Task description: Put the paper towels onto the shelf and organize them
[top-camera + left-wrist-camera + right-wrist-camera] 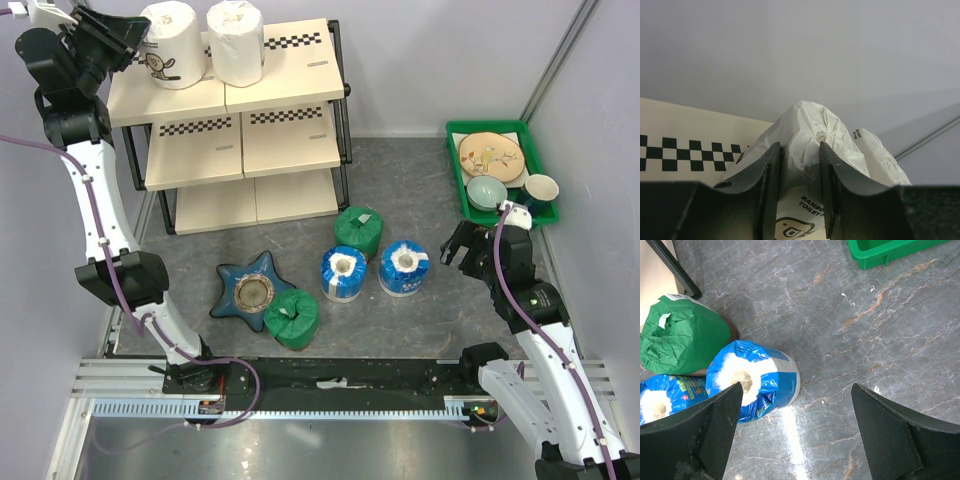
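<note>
On the top tier of the shelf [290,80], at the far left, two white paper towels stand side by side, the left white roll [172,45] and the right white roll [236,40]. The left gripper [800,150] is pinched narrowly on the crumpled wrapper top of the left white roll.

On the grey table [400,180] nearer than the shelf stand the far green roll [358,228] and two blue ones, the left blue roll [343,272] and the right blue roll [404,267]. The near green roll [292,317] touches the blue star-shaped dish [228,285].

The right gripper [796,390] hangs just right of the right blue roll, jaws spread wide and holding nothing.

At the far right, the green tray [485,126] holds a patterned plate [491,157], a teal bowl [486,192] and a dark cup [541,187].
</note>
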{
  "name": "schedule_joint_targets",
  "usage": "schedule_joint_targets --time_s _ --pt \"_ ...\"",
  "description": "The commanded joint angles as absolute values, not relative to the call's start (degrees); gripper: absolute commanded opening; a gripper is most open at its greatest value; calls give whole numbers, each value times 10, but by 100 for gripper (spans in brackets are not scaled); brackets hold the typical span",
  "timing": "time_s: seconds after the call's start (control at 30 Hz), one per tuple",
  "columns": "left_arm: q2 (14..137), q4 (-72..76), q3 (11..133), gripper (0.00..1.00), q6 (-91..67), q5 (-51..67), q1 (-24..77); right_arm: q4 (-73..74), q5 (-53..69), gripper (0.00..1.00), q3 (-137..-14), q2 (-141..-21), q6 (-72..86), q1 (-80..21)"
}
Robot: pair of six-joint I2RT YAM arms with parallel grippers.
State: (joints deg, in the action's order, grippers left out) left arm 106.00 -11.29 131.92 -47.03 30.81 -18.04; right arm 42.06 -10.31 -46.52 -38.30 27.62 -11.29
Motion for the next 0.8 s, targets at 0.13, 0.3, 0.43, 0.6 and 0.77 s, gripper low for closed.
schedule_joint_targets --time_s 0.13,0.3,0.43,0.6,0.77 --pt "1020 -85 1315 22 -513 361 -185 403 -98 98 -464 -376 273 -113" --pt "1016 -74 1302 22 -521 367 -185 403 -97 98 -464 -375 273 -112" --pt "1016 -62 1284 22 -528 374 -185 404 -96 98 -464 -375 273 -112" --pt "1018 -44 1267 22 -537 380 -184 403 -96 98 -464 -375 273 -112" --pt "1020 -34 1262 23 -543 385 -178 403 -97 98 -464 -377 272 -112"
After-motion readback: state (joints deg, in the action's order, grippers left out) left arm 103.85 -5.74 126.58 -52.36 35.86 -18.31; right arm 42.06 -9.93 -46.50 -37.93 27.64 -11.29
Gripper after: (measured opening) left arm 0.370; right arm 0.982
